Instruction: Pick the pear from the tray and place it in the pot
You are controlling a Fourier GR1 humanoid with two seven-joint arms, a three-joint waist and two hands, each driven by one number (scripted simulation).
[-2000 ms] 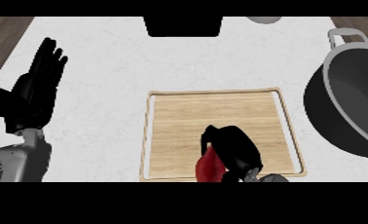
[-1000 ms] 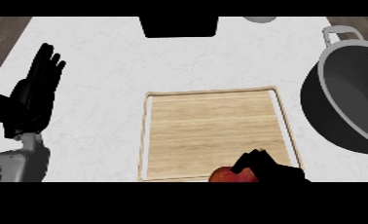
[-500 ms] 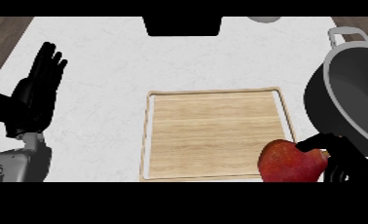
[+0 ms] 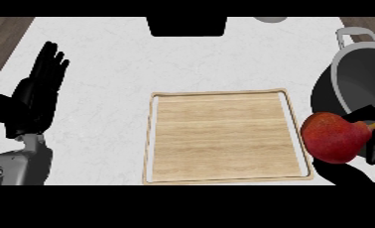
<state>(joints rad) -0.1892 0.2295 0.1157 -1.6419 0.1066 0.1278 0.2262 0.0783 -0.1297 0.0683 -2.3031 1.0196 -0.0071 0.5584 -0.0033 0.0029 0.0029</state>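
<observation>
Since half a second ago the pear (image 4: pixel 335 137) has been carried further right, clear of the tray (image 4: pixel 223 96) and over the pot's (image 4: pixel 354 81) near rim. It is clasped by the right hand (image 4: pixel 370 148) (mostly hidden). The left hand (image 4: pixel 36 93) is rested open, well left of the tray. No writing is seen.

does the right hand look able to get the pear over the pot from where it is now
Probably yes. The pear is already off the wooden tray, held up by the right hand right beside the pot, whose open mouth shows nothing across it. The left hand rests far off at the view's left.
</observation>
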